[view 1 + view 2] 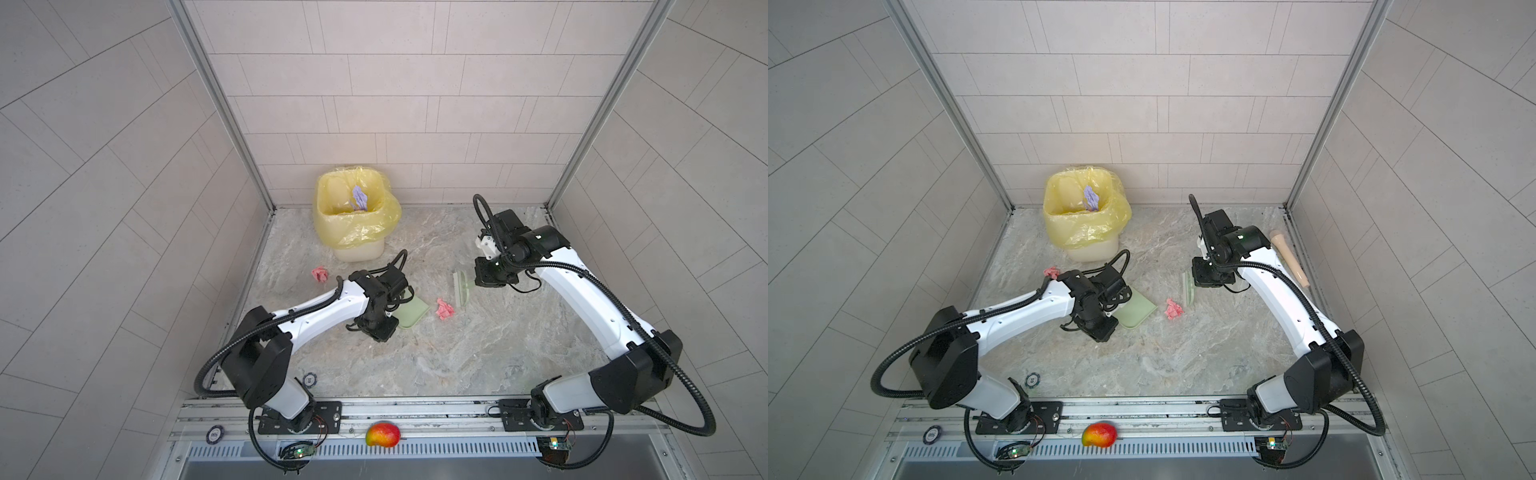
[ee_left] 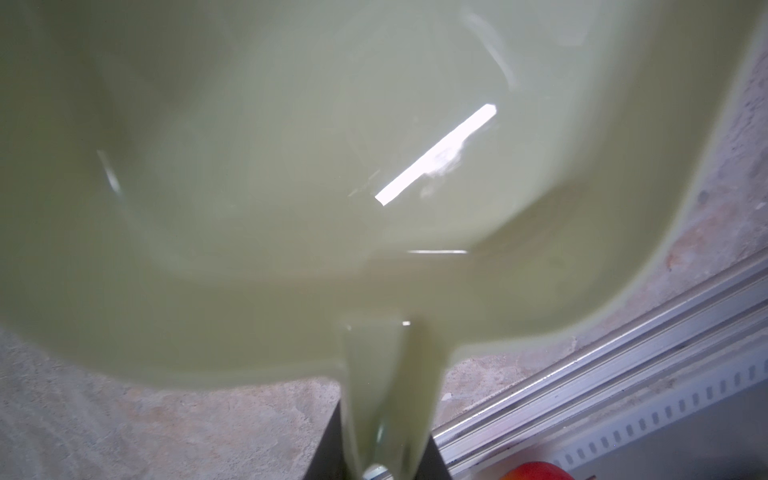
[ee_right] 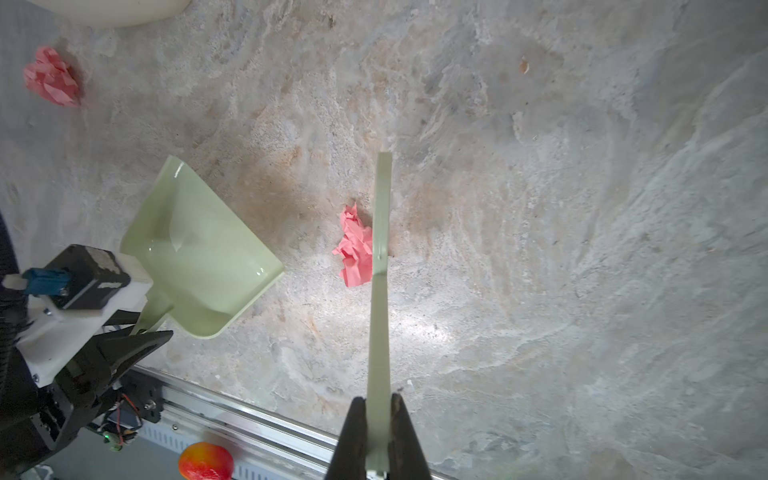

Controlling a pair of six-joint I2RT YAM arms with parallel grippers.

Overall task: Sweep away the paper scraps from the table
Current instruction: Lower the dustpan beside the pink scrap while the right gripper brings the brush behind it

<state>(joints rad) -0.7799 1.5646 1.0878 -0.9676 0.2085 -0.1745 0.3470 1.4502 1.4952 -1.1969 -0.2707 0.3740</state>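
Note:
Two pink paper scraps lie on the table (image 1: 478,353). One (image 1: 444,309) (image 3: 355,249) sits between the tools, just left of the blade of the pale green brush (image 1: 460,289) (image 3: 381,249). My right gripper (image 1: 478,278) (image 3: 379,401) is shut on that brush's thin handle. The other scrap (image 1: 320,274) (image 3: 52,81) lies in front of the bin, toward its left side. My left gripper (image 1: 392,322) (image 2: 384,449) is shut on the handle of the green dustpan (image 1: 411,316) (image 3: 199,249), whose mouth faces the middle scrap a short way off. A lavender scrap (image 1: 360,198) rests inside the bin.
A cream bin with a yellow liner (image 1: 353,216) stands at the back left. A wooden stick (image 1: 1289,259) lies by the right rail. A red-yellow mango (image 1: 382,434) sits on the front rail. A round chip (image 1: 308,379) lies near the left arm's base.

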